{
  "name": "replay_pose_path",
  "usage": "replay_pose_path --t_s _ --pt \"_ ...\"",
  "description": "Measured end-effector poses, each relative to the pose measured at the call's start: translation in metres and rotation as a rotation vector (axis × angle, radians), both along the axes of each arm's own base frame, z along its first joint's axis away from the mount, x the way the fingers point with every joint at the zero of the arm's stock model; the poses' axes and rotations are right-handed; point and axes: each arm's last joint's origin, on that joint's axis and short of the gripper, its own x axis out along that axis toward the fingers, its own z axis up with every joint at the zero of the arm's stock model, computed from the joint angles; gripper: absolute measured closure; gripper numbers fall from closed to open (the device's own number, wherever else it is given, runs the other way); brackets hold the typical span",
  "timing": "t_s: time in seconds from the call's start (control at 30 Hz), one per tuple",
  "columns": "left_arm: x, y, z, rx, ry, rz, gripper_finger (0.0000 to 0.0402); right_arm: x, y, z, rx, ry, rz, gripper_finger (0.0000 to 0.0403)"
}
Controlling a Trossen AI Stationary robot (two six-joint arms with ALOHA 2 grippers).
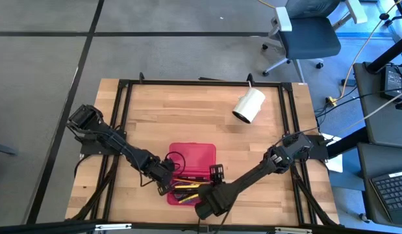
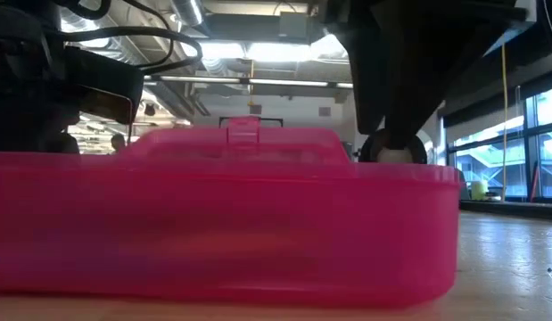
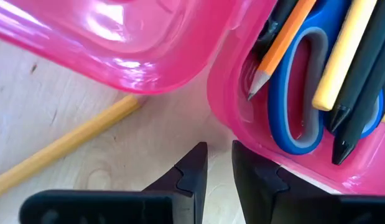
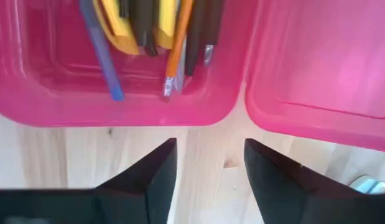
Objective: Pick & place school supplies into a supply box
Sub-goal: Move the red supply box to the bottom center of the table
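The supply box (image 1: 193, 170) is a red translucent case lying open on the table, its two halves side by side. The near half (image 3: 304, 93) holds blue-handled scissors (image 3: 292, 93), an orange pencil (image 3: 282, 43), a blue pen (image 4: 102, 53) and yellow and black pens. A wooden pencil (image 3: 68, 142) lies on the table outside the box, one end at the far half's corner (image 3: 142, 87). My left gripper (image 3: 220, 163) points down at the box's left side, fingers narrowly apart over bare table. My right gripper (image 4: 211, 152) hangs open over the table by the box's right side. My left gripper has one finger (image 3: 257, 177) right beside the near half's outer wall (image 3: 242, 134), by the gap between the halves. I cannot tell whether it touches the wall. Nothing lies between the fingers.
A white cylinder (image 1: 249, 105) lies on its side at the far right of the table. A black frame (image 1: 123, 104) runs round the tabletop. In the low view the box's wall (image 2: 222, 223) fills most of the picture.
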Motion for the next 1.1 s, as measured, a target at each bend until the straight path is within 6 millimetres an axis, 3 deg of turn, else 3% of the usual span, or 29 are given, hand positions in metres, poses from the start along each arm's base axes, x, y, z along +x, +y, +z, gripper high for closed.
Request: replay_pose_path --t_s 0.2,0.37,0.53,0.77,0.97,1.1 --pt "0.001 0.0 0.0 0.003 -0.008 -0.002 0.0332 -0.005 0.005 0.007 0.014 -0.005 0.014 0.0251" --pt "0.0 -0.002 0.0 0.008 -0.011 -0.011 0.0332 -0.037 0.002 0.033 -0.03 -0.059 -0.012 0.029" --pt "-0.001 -0.004 0.0 0.019 -0.019 -0.039 0.0332 -0.079 -0.025 0.042 -0.015 -0.157 -0.074 0.0333" --pt "0.0 -0.004 0.0 0.002 -0.022 -0.009 0.0332 -0.139 -0.069 0.046 0.213 -0.45 -0.025 0.0393" --pt "0.0 -0.004 0.0 -0.02 -0.017 0.038 0.0332 -0.191 -0.107 0.039 0.356 -0.785 -0.019 0.0379" --pt "0.003 -0.002 0.0 -0.036 -0.024 0.049 0.0332 -0.216 -0.126 0.033 0.428 -0.897 -0.057 0.0362"
